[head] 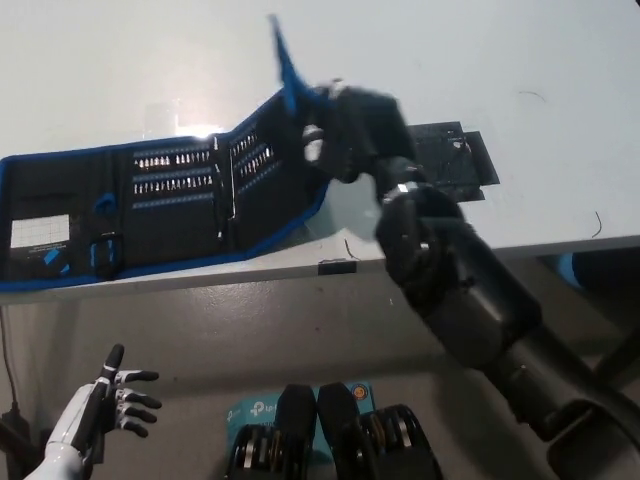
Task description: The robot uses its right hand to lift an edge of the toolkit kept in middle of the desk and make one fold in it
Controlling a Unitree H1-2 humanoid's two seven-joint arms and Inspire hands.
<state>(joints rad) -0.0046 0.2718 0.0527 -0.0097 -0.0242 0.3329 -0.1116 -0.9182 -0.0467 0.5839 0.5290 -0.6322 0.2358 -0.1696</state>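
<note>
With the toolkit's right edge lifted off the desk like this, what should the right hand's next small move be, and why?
Probably carry the lifted edge leftward and lower it. The right hand holds the toolkit edge raised, while the left panels lie flat on the desk, so the fold is unfinished. The left hand rests low.

robot lab or workshop, plain white desk [560, 60], open blue-edged toolkit [150, 205] of screwdriver bits, bare grey floor [300, 330]

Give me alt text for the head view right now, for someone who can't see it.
The black right robot hand holds the right end of a blue-edged black toolkit lifted off the white desk, its left part flat and open. A dark flat mat lies right of it. The white left robot hand rests open below the desk edge at lower left.
</note>
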